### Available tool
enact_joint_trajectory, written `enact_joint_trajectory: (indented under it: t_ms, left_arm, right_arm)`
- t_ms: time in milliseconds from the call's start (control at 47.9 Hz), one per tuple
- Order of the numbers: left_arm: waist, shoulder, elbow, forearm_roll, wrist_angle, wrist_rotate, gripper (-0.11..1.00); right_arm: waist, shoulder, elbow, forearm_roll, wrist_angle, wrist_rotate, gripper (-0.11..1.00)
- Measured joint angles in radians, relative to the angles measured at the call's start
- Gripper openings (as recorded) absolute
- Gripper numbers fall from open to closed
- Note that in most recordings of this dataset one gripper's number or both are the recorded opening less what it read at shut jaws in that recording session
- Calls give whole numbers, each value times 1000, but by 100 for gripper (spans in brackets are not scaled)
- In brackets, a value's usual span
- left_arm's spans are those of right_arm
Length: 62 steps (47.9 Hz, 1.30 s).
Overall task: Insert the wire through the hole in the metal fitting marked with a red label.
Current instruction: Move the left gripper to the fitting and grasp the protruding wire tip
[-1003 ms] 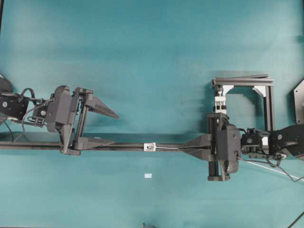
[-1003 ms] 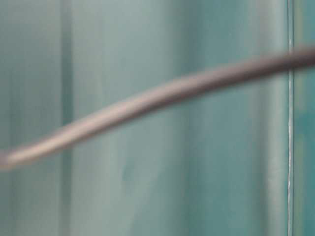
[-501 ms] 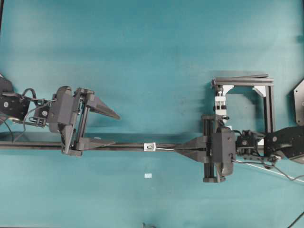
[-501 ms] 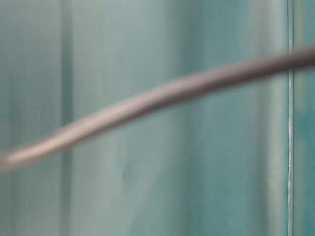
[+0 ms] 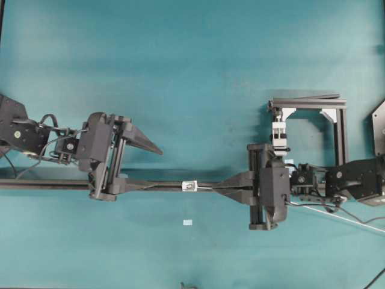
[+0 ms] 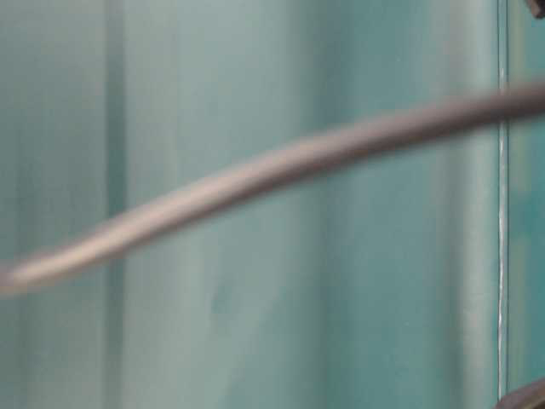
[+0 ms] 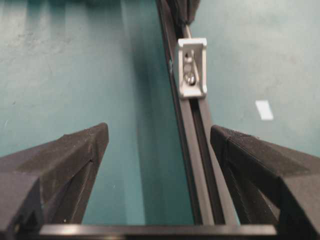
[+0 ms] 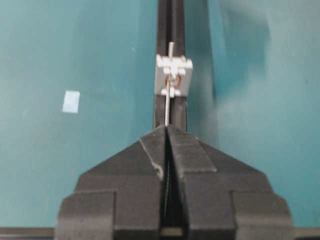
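The right gripper has its jaws pinched tight on the wire, which runs on through the metal fitting on the black rail. Beyond the fitting, the left gripper stands with jaws wide apart, holding nothing, straddling the rail.

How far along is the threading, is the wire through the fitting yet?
Done: the right gripper is shut on the wire, and the wire's tip shows just past the far side of the metal fitting, so it looks threaded. In hand: the right gripper feeds along the black rail. Left: the open left gripper straddles the rail short of the fitting and has not taken the wire.
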State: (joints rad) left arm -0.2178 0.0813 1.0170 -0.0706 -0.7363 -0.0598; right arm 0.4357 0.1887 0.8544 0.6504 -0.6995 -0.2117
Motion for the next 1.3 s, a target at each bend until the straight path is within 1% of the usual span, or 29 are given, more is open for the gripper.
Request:
enact_joint_trajectory:
  t_ms: [104, 230, 334, 460, 836, 898, 961, 1003, 1191, 1295]
  left_arm:
    - [0, 14, -14, 0, 0, -35, 73]
    - [0, 38, -28, 0, 2, -87, 73]
    - [0, 51, -38, -2, 3, -118, 73]
    - [0, 58, -54, -2, 17, -129, 73]
    - [5, 86, -156, 0, 172, -178, 73]
    - [6, 87, -166, -2, 187, -204, 71]
    - [9, 87, -170, 0, 198, -232, 66]
    - [11, 87, -172, 0, 202, -247, 60]
    - [12, 87, -173, 0, 213, -281, 22]
    - [12, 87, -175, 2, 218, -282, 7]
  right_arm:
    - [-11, 3, -11, -14, 0, -2, -1]
    - [-17, 12, -20, -21, 0, -2, -1]
    - [-20, 21, -29, -26, 2, -2, -1]
    - [-25, 26, -35, -28, 2, -2, -1]
    - [-26, 26, -35, -28, 2, -2, -1]
    - [-26, 26, -35, -29, 2, -2, -1]
    - [-25, 25, -35, -29, 2, -2, -1]
    - [-26, 25, -35, -29, 2, -2, -1]
    - [-25, 25, -35, -29, 2, -2, -1]
    - [-26, 26, -35, -29, 2, -2, -1]
